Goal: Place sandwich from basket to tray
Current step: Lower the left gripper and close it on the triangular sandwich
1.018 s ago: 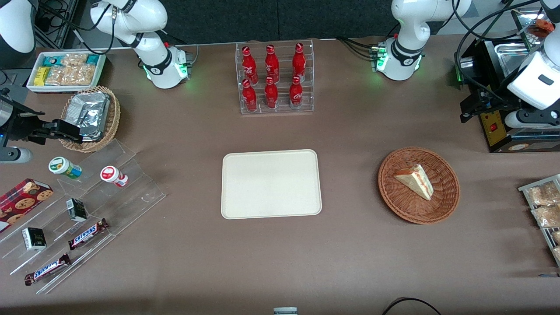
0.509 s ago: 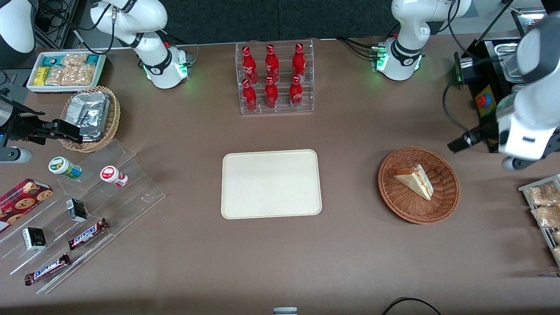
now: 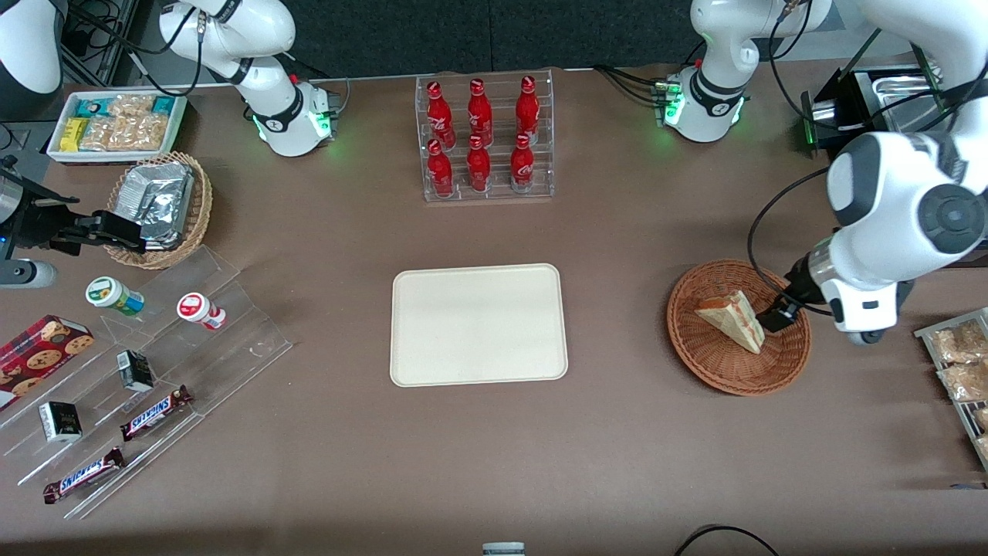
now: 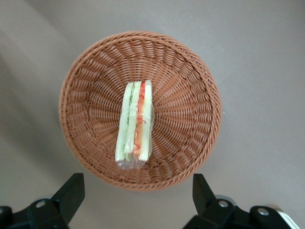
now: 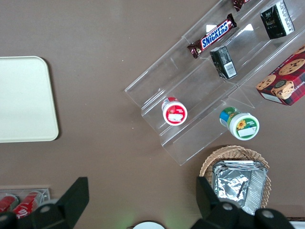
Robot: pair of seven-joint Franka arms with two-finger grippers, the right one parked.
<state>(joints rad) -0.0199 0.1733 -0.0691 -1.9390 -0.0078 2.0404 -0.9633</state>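
The sandwich (image 3: 732,318), a pale wedge with red and green filling in clear wrap, lies in the reddish-brown wicker basket (image 3: 698,359) toward the working arm's end of the table. My left gripper (image 3: 775,317) hangs above the basket's rim, at the sandwich's edge. In the left wrist view the sandwich (image 4: 136,125) sits mid-basket (image 4: 190,95), and the gripper (image 4: 137,193) is open, its black fingers (image 4: 71,191) spread wide above the table just outside the rim, holding nothing. The cream tray (image 3: 478,324) lies bare at the table's middle, also in the right wrist view (image 5: 24,100).
A clear rack of red bottles (image 3: 485,139) stands farther from the camera than the tray. A black appliance (image 3: 857,100) and a wire rack of snack packets (image 3: 961,363) flank the basket. An acrylic snack stand (image 3: 154,363) and a tan foil-pack basket (image 3: 158,205) lie toward the parked arm's end.
My left arm swung down from beside the black appliance toward the front camera, ending over the basket's rim. The sandwich, basket and tray have not moved.
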